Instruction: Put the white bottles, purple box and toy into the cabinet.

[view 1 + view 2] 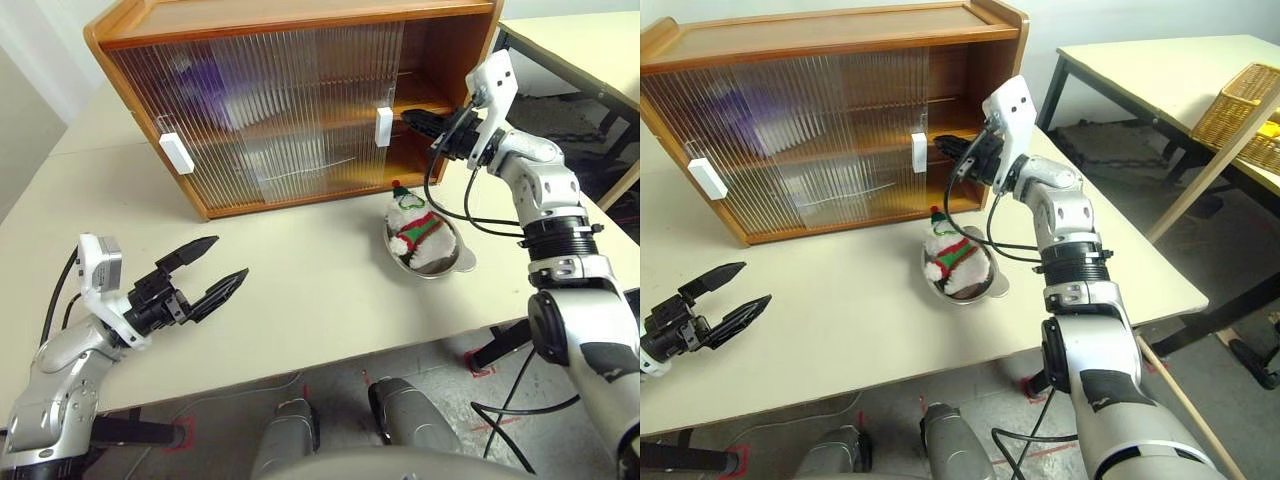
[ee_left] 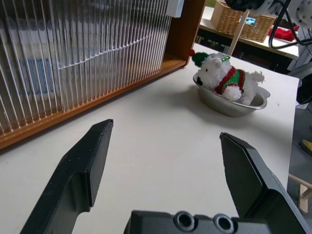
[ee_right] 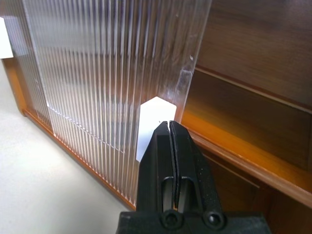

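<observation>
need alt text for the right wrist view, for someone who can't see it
The right claw, shut, points at the white handle on the edge of a ribbed see-through sliding door. Beside the door, the wooden cabinet stands open, showing its middle shelf.
</observation>
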`<action>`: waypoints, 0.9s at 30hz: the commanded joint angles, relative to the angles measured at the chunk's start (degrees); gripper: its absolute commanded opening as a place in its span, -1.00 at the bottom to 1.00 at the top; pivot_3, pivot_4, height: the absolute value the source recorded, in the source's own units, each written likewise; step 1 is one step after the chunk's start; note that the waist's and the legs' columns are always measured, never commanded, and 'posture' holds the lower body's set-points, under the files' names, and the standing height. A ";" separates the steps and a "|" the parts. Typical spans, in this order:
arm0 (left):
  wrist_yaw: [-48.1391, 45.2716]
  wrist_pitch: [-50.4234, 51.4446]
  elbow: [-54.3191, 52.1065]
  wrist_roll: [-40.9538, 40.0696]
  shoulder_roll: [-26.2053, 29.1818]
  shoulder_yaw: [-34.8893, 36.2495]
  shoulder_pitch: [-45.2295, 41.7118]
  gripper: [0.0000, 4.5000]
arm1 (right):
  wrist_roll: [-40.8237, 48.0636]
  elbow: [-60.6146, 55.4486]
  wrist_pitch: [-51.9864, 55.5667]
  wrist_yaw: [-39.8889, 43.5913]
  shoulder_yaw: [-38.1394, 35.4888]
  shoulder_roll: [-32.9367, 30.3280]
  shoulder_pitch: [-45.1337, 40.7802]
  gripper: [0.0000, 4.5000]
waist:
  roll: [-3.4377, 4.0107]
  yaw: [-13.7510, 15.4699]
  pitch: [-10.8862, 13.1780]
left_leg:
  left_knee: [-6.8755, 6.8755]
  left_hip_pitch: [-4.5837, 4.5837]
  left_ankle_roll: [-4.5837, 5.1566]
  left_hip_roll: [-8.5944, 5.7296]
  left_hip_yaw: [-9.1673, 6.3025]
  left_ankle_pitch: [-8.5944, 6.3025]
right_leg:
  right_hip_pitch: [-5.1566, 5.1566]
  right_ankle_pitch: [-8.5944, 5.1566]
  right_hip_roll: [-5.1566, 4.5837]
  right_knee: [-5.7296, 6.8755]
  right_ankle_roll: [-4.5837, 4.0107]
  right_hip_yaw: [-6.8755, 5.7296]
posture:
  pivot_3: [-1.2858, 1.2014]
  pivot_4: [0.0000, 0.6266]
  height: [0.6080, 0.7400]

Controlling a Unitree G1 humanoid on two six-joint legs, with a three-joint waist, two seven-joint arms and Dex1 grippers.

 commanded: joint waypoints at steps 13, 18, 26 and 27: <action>-0.18 1.85 -2.49 -0.56 0.50 0.26 1.64 1.00 | -4.09 10.37 -5.45 -4.22 2.20 5.37 -3.74 -0.98 | 0.00 -0.05 0.00 | -0.02 0.04 -0.03 0.01 -0.01 -0.02 | -0.03 -0.08 0.00 0.10 -0.09 0.00 | -0.10 -0.82 1.00; -0.07 2.06 -2.83 -0.74 0.47 0.23 1.82 1.00 | -3.59 9.76 -5.15 -3.29 2.15 5.44 -4.06 -0.98 | 0.00 -0.33 0.00 | -0.03 0.06 -0.05 0.01 -0.01 -0.03 | -0.04 -0.07 0.00 0.13 -0.11 0.00 | -0.10 -0.81 1.00; -0.19 1.93 -2.40 -0.38 0.22 -0.30 1.68 1.00 | -3.28 8.09 -2.62 -2.10 1.69 2.95 -2.85 -0.98 | 0.01 -0.26 0.01 | -0.05 0.04 -0.08 0.01 -0.02 -0.05 | -0.05 -0.08 0.00 0.13 -0.10 0.00 | -0.11 -0.80 1.00; -0.17 1.94 -2.36 -0.34 0.21 -0.40 1.56 1.00 | -3.25 7.96 -2.36 -2.02 1.69 2.71 -2.81 -0.98 | 0.01 -0.27 0.01 | -0.04 0.03 -0.09 0.00 -0.02 -0.05 | -0.05 -0.09 -0.01 0.12 -0.10 0.00 | -0.11 -0.80 1.00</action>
